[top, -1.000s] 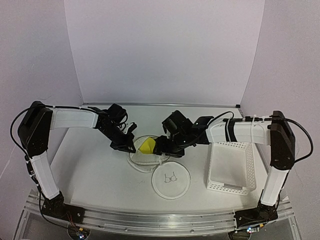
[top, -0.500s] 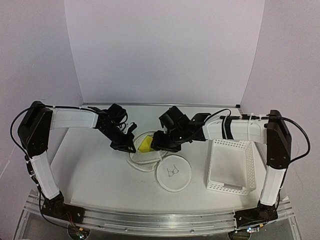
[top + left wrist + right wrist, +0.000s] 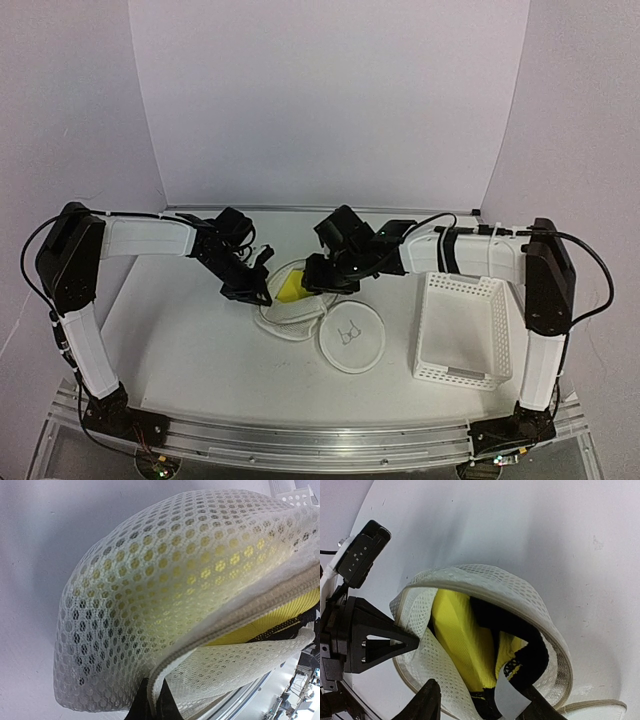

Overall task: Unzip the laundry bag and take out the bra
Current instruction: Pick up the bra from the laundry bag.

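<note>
1. The left gripper (image 3: 258, 292) has its fingers (image 3: 144, 709) pressed together on the bag's zip edge, holding a fold of mesh. The right gripper (image 3: 312, 281) is at the bag's mouth with its fingers (image 3: 429, 702) spread. One finger sits outside the mesh lip and the other is down by the bra's dark trim. Whether they press on anything cannot be told.
2. The table (image 3: 180, 340) is white and carries everything.
3. The basket (image 3: 462, 335), white and perforated, stands on the right side of the table, apart from the bag.
4. The bag (image 3: 288, 318) lies mid-table between the two grippers. It is unzipped, with its mouth gaping toward the right gripper.
5. The flap (image 3: 350, 338), the bag's round face with a small black bra outline, lies flat on the table. It is just nearer than the bag's body, between the body and the basket.
6. The bra (image 3: 455, 630), yellow with black trim, sits inside the open bag and shows through the mouth and the mesh.
7. The tag (image 3: 510, 700), small and white, hangs from the bra between the right fingers.
</note>
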Controlling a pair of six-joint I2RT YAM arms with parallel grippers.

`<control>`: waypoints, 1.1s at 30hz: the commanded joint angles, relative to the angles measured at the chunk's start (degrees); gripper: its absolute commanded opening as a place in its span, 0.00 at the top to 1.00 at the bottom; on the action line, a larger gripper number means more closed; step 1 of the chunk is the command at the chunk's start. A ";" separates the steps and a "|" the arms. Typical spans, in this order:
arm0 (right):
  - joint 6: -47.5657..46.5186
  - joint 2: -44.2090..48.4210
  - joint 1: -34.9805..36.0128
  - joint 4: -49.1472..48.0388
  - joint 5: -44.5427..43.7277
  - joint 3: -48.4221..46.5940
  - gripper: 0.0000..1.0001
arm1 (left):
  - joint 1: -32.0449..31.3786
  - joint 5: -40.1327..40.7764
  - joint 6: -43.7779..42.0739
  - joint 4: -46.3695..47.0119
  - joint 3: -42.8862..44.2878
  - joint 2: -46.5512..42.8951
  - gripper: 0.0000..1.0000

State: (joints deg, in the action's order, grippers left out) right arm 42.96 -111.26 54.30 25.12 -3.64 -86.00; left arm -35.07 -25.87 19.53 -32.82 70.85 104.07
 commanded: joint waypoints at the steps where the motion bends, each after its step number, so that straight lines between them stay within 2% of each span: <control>1: -2.44 -0.10 -0.09 -0.19 -2.92 -3.53 0.49 | 0.09 -0.94 -0.54 1.70 0.25 -0.53 1.00; 15: -3.06 -5.26 -0.08 0.45 -1.27 -3.85 0.50 | 0.09 -1.10 -0.63 1.85 0.19 -0.35 1.00; 24: -4.06 -5.01 -0.08 -0.16 -0.11 -3.86 0.62 | 0.09 -1.09 -0.55 1.83 -0.11 -0.37 1.00; 33: -5.46 -2.17 -0.12 -1.25 -2.28 -4.06 0.59 | 0.02 -1.73 -0.37 1.98 0.25 -0.19 1.00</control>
State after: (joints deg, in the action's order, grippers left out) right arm 38.72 -117.62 54.30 26.28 -4.21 -88.14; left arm -35.07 -26.26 19.53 -32.42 70.78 104.09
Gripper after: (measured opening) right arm 0.398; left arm 0.013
